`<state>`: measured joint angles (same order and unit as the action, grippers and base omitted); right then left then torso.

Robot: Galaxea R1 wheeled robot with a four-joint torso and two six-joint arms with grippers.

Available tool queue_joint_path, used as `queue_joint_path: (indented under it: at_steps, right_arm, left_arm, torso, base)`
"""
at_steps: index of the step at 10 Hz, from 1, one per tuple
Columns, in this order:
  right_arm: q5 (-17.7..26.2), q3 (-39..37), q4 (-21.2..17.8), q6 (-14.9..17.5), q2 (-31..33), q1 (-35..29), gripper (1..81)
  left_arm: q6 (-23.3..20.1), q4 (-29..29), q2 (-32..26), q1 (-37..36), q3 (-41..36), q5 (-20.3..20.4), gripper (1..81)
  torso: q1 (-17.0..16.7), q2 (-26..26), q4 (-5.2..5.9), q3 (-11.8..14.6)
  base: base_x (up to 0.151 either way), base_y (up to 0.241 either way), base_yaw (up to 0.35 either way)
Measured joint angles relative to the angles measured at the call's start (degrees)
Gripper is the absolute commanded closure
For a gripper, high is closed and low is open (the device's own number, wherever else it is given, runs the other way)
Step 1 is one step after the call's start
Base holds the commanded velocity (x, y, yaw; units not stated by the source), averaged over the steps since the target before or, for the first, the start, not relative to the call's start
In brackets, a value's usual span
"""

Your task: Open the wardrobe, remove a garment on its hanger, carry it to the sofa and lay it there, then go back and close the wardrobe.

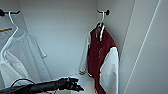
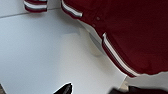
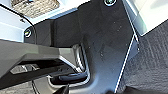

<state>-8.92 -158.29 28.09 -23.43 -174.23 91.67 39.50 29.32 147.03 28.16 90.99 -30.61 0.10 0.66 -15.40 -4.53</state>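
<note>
The wardrobe (image 1: pixel 62 27) stands open, its white interior in full view, and the garment (image 1: pixel 101 58), a dark red jacket with white sleeves, hangs inside toward the right on the hanger (image 1: pixel 102 21), whose hook sits over a dark peg (image 1: pixel 105 11) on the back wall. The left gripper (image 1: pixel 75 86) reaches in low, near the jacket's hem and below it; in the left wrist view the striped hem and cuff hang just above the white wardrobe floor (image 2: pixel 50 62), with two dark fingertips (image 2: pixel 65 89) set apart and nothing between them. The right gripper's state cannot be told from its wrist view. The jacket looks soft and fairly thick, likely to sag and swing once lifted, and heavier than a shirt, so the rigid hanger near its hook seems the surest place to take hold. One red jacket is visible, and on the left one white shirt (image 1: pixel 22 57) on its own white hanger (image 1: pixel 11 30), hung from a second peg (image 1: pixel 2 12).
</note>
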Motion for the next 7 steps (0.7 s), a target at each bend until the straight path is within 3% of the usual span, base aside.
queue_joint_path:
  at_steps: [5,7]
  right_arm:
    - [0.0,0.0,0.0,-0.2,0.1,-0.4,1.0]
    - [0.1,0.0,0.0,-0.2,0.1,-0.4,1.0]
  left_arm:
    - [11.5,-0.2,4.9,-15.6,-1.3,-5.9,1.0]
    - [19.5,-1.0,6.8,-21.0,-1.9,-6.8,1.0]
  torso:
    - [0.0,0.0,0.0,0.0]
    - [0.0,0.0,0.0,0.0]
  base:
    - [0.0,0.0,0.0]
    - [0.0,0.0,0.0]
